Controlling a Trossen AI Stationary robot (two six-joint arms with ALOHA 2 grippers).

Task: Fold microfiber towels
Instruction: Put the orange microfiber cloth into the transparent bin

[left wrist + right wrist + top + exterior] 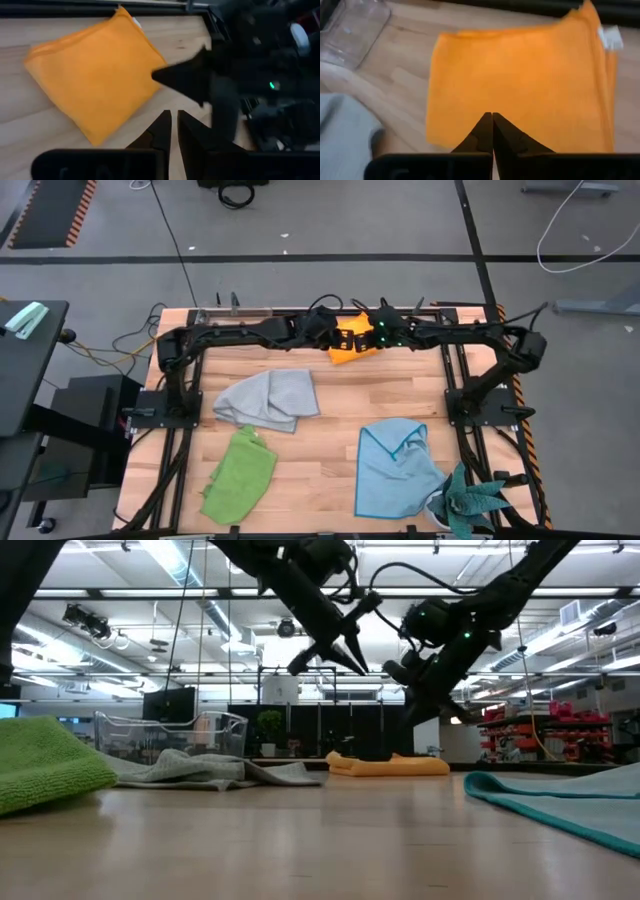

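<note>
From above, both arms cross over the orange-yellow towel (349, 346) at the table's far edge and hide most of it; the grey towel (270, 399), lime green towel (240, 473) and light blue towel (396, 468) lie crumpled nearer, and the teal plant (468, 502) is cut off at the frame's bottom.

At table height, the orange-yellow towel (388, 766) lies folded flat, both grippers raised clear of it. A clear plastic box (170, 733) stands behind the grey towel (205, 770); its contents cannot be made out.

The left gripper (173, 131) shows fingers nearly together, empty.

The right gripper (492, 131) is closed tip to tip, holding nothing, above the folded towel (520, 85).
</note>
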